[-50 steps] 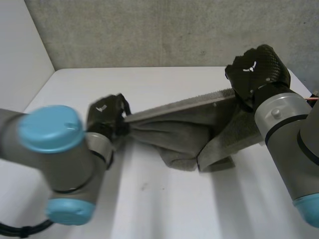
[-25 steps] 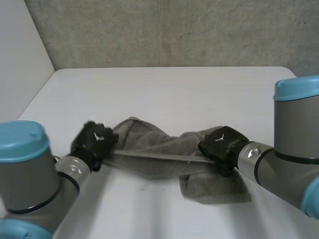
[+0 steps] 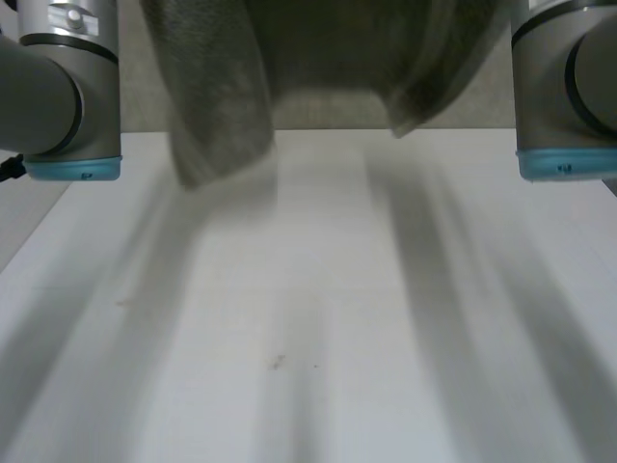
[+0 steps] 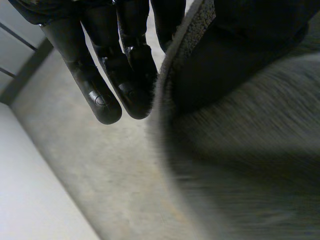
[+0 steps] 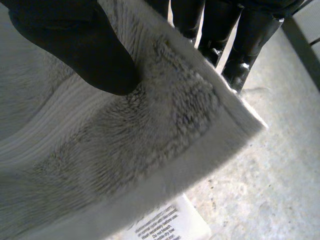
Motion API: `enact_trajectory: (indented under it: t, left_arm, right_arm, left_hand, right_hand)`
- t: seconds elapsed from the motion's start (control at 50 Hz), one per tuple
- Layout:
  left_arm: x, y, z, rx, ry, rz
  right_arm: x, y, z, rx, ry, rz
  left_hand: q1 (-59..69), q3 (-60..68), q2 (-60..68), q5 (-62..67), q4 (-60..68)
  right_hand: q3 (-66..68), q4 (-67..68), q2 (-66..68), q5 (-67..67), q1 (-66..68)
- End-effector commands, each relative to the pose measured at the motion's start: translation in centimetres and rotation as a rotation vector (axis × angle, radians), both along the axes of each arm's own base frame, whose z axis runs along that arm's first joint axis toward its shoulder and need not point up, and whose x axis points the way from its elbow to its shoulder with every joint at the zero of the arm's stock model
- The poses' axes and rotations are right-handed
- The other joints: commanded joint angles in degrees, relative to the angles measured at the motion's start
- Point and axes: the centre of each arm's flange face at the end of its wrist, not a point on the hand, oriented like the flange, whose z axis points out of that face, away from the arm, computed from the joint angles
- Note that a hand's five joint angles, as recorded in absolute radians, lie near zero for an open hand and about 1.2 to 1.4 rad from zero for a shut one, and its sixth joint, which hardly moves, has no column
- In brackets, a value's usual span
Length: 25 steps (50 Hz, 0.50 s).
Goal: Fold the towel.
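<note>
Left hand [image 4: 127,75] clamps an edge of the grey towel [image 4: 240,165], straight black fingers on one face and the thumb pressed against the other. Right hand [image 5: 75,45] pinches a corner of the same towel, its thumb flat on the fluffy face and its fingers [image 5: 245,40] behind the hem. A white printed care label [image 5: 162,225] lies along the towel's edge just past that corner. From the head camera, the towel hangs in the air between the left arm [image 3: 58,87] and the right arm [image 3: 564,87], one bunched end drooping lower beside the left arm. The white table [image 3: 318,318] sits below the towel, not touching it. A rough grey wall [image 5: 280,150] stands behind the towel.
</note>
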Motion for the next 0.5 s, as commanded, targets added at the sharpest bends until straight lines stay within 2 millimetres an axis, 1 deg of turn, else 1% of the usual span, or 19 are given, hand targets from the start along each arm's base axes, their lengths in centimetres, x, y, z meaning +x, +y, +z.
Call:
enact_trajectory:
  t: [0.02, 0.06, 0.08, 0.12, 0.14, 0.18, 0.2, 0.22, 0.24, 0.26, 0.28, 0.3, 0.32, 0.34, 0.36, 0.4, 0.42, 0.44, 0.5]
  left_arm:
    - [1.6, 0.2, -6.1, 0.143, -0.108, 0.071]
    - [2.0, 1.0, -10.4, 0.254, -0.186, 0.091]
    - [2.0, 1.0, -10.4, 0.254, -0.187, 0.091]
    - [2.4, 2.3, -14.9, 0.368, -0.266, 0.102]
    - [2.4, 2.3, -15.0, 0.369, -0.267, 0.102]
    - [2.8, 3.8, -19.1, 0.481, -0.329, 0.094]
    - [2.8, 3.8, -19.1, 0.482, -0.329, 0.094]
    - [2.9, 4.3, -20.7, 0.529, -0.347, 0.087]
    - [2.9, 4.3, -20.7, 0.529, -0.347, 0.087]
    - [3.0, 4.8, -22.5, 0.581, -0.373, 0.08]
    - [3.0, 5.3, -24.6, 0.635, -0.4, 0.072]
    - [3.0, 5.3, -24.6, 0.636, -0.4, 0.071]
    - [3.0, 5.7, -26.3, 0.684, -0.425, 0.066]
    - [3.1, 6.1, -27.8, 0.729, -0.449, 0.061]
    - [3.1, 6.1, -27.8, 0.729, -0.449, 0.061]
    - [3.2, 7.2, -30.0, 0.804, -0.499, 0.04]
    - [3.2, 7.2, -30.1, 0.805, -0.499, 0.04]
    - [3.3, 7.6, -30.5, 0.832, -0.518, 0.021]
    - [3.4, 7.9, -30.4, 0.856, -0.535, -0.007]
  right_arm:
    - [0.3, 0.6, -6.7, 0.171, 0.124, 0.038]
    - [0.1, 0.9, -10.5, 0.273, 0.178, 0.052]
    - [0.1, 0.9, -10.5, 0.273, 0.178, 0.053]
    - [0.2, 1.8, -13.9, 0.358, 0.236, 0.09]
    - [0.2, 1.8, -13.9, 0.358, 0.236, 0.09]
    - [0.1, 2.8, -16.8, 0.433, 0.284, 0.13]
    - [0.1, 2.8, -16.8, 0.433, 0.285, 0.13]
    - [-0.1, 3.1, -18.3, 0.474, 0.305, 0.136]
    - [-0.2, 3.4, -19.9, 0.521, 0.321, 0.142]
    - [-0.2, 3.4, -19.9, 0.521, 0.321, 0.142]
    - [-0.3, 3.6, -22.0, 0.581, 0.345, 0.141]
    - [-0.3, 3.6, -22.1, 0.581, 0.345, 0.141]
    - [-0.3, 3.9, -24.2, 0.642, 0.373, 0.145]
    - [-0.2, 4.5, -25.8, 0.692, 0.404, 0.154]
    - [-0.2, 4.5, -25.9, 0.692, 0.404, 0.154]
    - [-0.7, 5.2, -27.1, 0.765, 0.427, 0.142]
    - [-0.7, 5.2, -27.1, 0.765, 0.427, 0.142]
    - [-0.9, 5.4, -27.2, 0.786, 0.429, 0.133]
    - [-1.4, 5.8, -27.4, 0.831, 0.428, 0.122]
  left_hand:
    - [12.0, 10.3, 10.2, 10.6, 10.2]
    - [12.0, 10.3, 10.2, 10.6, 10.2]
    - [12.0, 10.3, 10.2, 10.6, 10.2]
    - [12.0, 10.3, 10.2, 10.6, 10.2]
    - [12.0, 10.3, 10.2, 10.6, 10.2]
    - [12.0, 10.3, 10.2, 10.6, 10.2]
    - [12.0, 10.3, 10.2, 10.6, 10.2]
    - [12.0, 10.3, 10.2, 10.6, 10.2]
    - [12.0, 10.3, 10.2, 10.6, 10.2]
    - [12.0, 10.3, 10.2, 10.6, 10.2]
    - [12.0, 10.3, 10.2, 10.6, 10.2]
    - [12.0, 10.3, 10.2, 10.6, 10.2]
    - [12.0, 10.3, 10.2, 10.6, 10.2]
    - [12.0, 10.3, 10.2, 10.6, 10.2]
    - [12.0, 10.3, 10.2, 10.6, 10.2]
    - [12.0, 10.3, 10.2, 10.6, 10.2]
    - [12.0, 10.3, 10.2, 10.6, 10.2]
    - [12.0, 10.3, 10.2, 10.6, 10.2]
    - [12.0, 10.3, 10.2, 10.6, 10.2]
  right_hand:
    - [12.1, 11.6, 12.4, 13.2, 24.7]
    - [12.1, 11.6, 12.4, 13.2, 24.7]
    - [12.1, 11.6, 12.4, 13.2, 24.7]
    - [12.1, 11.6, 12.4, 13.2, 24.7]
    - [12.1, 11.6, 12.4, 13.2, 24.7]
    - [12.1, 11.6, 12.4, 13.2, 24.7]
    - [12.1, 11.6, 12.4, 13.2, 24.7]
    - [12.1, 11.6, 12.4, 13.2, 24.7]
    - [12.1, 11.6, 12.4, 13.2, 24.7]
    - [12.1, 11.6, 12.4, 13.2, 24.7]
    - [12.1, 11.6, 12.4, 13.2, 24.7]
    - [12.1, 11.6, 12.4, 13.2, 24.7]
    - [12.1, 11.6, 12.4, 13.2, 24.7]
    - [12.1, 11.6, 12.4, 13.2, 24.7]
    - [12.1, 11.6, 12.4, 13.2, 24.7]
    - [12.1, 11.6, 12.4, 13.2, 24.7]
    - [12.1, 11.6, 12.4, 13.2, 24.7]
    - [12.1, 11.6, 12.4, 13.2, 24.7]
    - [12.1, 11.6, 12.4, 13.2, 24.7]
